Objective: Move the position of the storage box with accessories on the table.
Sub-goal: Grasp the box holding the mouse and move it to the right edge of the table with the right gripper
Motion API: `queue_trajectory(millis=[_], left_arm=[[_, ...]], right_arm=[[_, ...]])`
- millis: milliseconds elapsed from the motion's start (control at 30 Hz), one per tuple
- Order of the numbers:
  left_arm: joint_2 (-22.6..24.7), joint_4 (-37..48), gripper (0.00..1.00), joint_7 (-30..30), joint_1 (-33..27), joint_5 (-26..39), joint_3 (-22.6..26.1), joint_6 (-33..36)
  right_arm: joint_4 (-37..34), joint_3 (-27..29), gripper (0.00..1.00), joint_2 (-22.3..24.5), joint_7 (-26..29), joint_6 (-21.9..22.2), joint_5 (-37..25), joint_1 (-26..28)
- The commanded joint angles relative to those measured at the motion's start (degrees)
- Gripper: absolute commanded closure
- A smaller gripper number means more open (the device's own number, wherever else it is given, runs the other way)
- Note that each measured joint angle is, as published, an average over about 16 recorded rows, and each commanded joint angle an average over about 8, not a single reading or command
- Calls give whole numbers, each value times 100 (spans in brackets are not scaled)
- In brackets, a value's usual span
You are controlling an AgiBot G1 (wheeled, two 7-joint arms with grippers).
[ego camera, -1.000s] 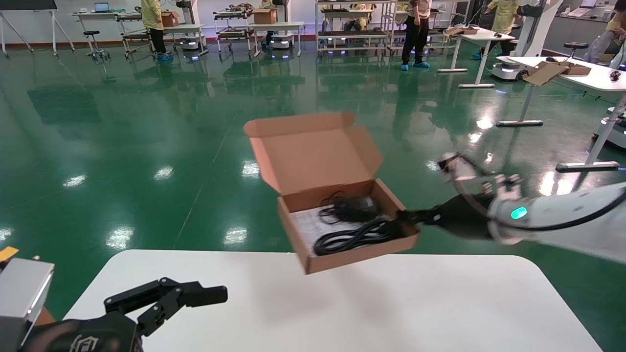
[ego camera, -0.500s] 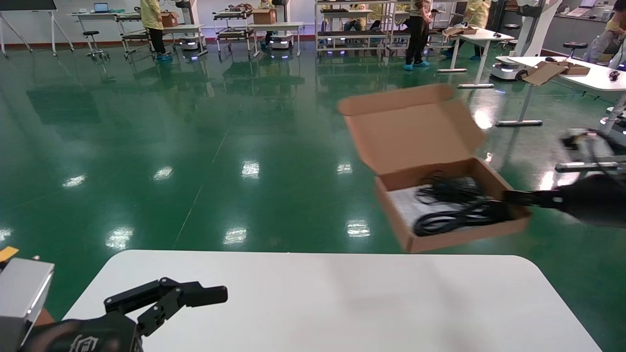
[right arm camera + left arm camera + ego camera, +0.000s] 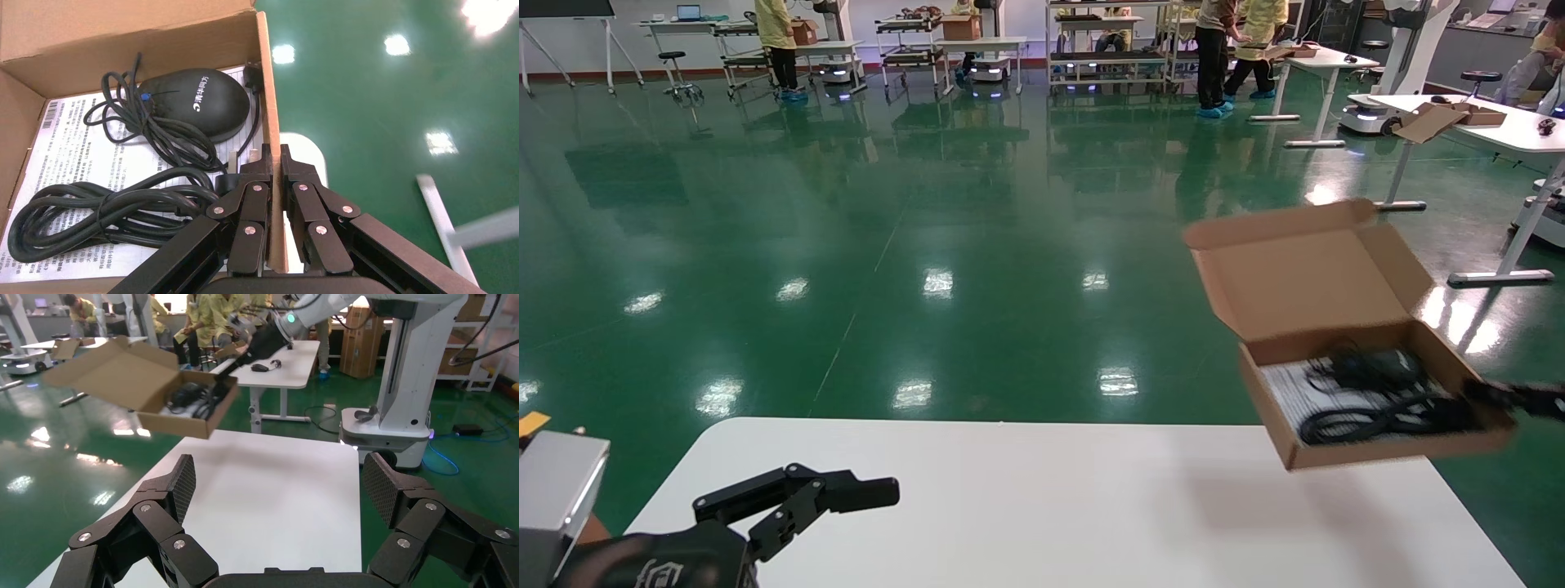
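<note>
The storage box (image 3: 1369, 408) hung in the air over the far right corner of the table (image 3: 1042, 506), lid flap standing open. The right gripper (image 3: 275, 160) was clamped on one thin side wall, one finger inside and one outside, with nothing supporting the box underneath. That single-wall pinch was the weak point: the cardboard could bend or slip, tipping the box and spilling the accessories (image 3: 153, 153). The black mouse (image 3: 193, 104) carried white Chinese characters, and the paper sheet (image 3: 67, 147) bore a barcode and print probably too fine to read. The left gripper (image 3: 278, 490) rested wide open and empty at the near left.
</note>
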Motion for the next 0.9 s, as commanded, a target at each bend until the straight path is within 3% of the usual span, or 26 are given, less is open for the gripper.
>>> queue_trajectory(millis=[33, 900], left_arm=[[0, 0, 0, 0, 0, 0, 0, 0], [0, 0, 0, 0, 0, 0, 0, 0]], right_arm=[[-108, 34, 100, 43, -103, 66, 51, -114], [-968, 611, 100, -45, -1396, 382, 912, -1418]])
